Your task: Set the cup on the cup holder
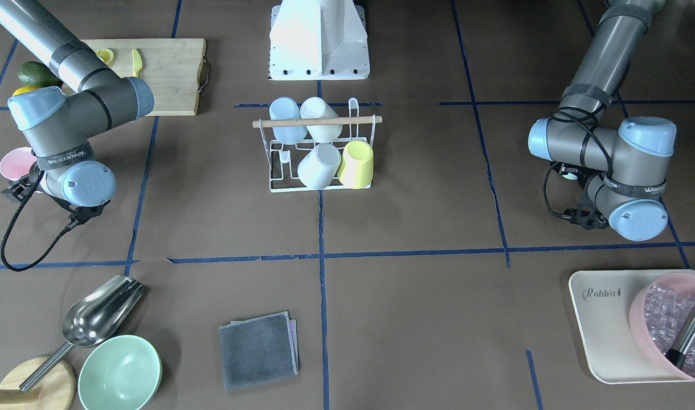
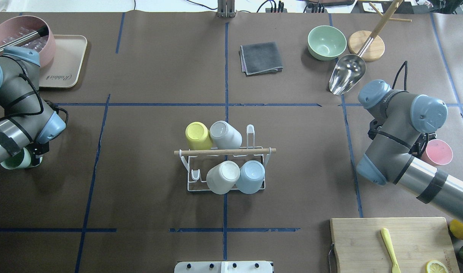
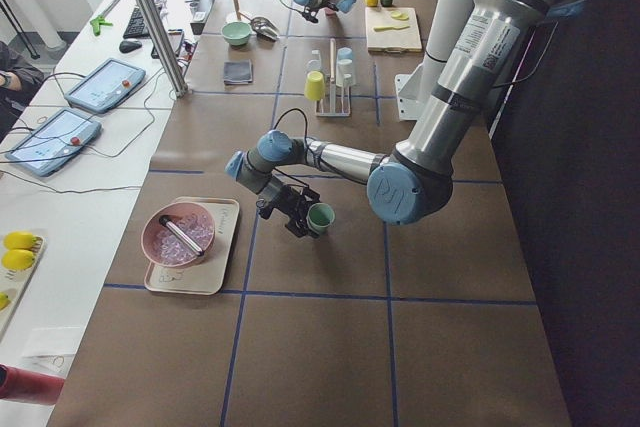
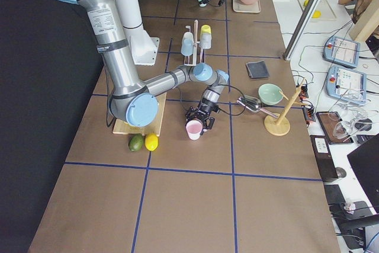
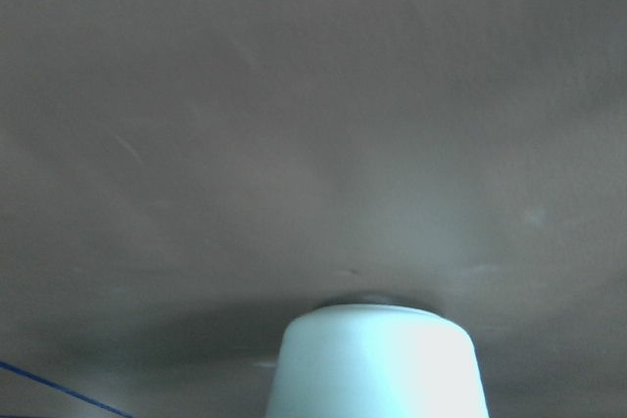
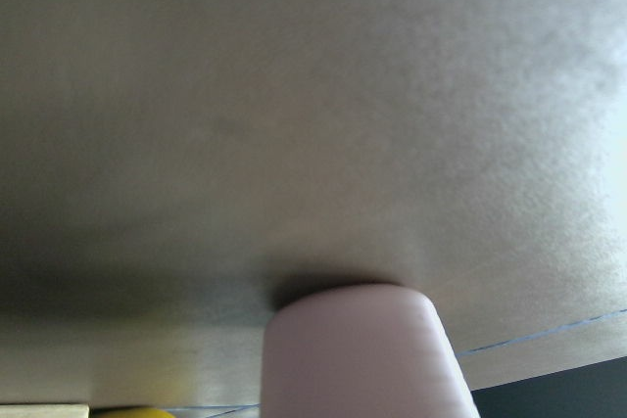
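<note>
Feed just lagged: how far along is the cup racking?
Done: yellow cup, grey cup, white cup and blue cup hang on the cup holder. In hand: left claw at the green cup, right claw at the pink cup; grip unclear. Left: racking those two.

I look down on a table (image 2: pixel 151 68) under brown paper, gridded with blue tape (image 2: pixel 178 104). A white desk (image 3: pixel 80 227) runs along one side, with a metal post (image 3: pixel 150 17) at its edge. A dark strip (image 3: pixel 590 247) borders the other. The light is bright and even.
</note>
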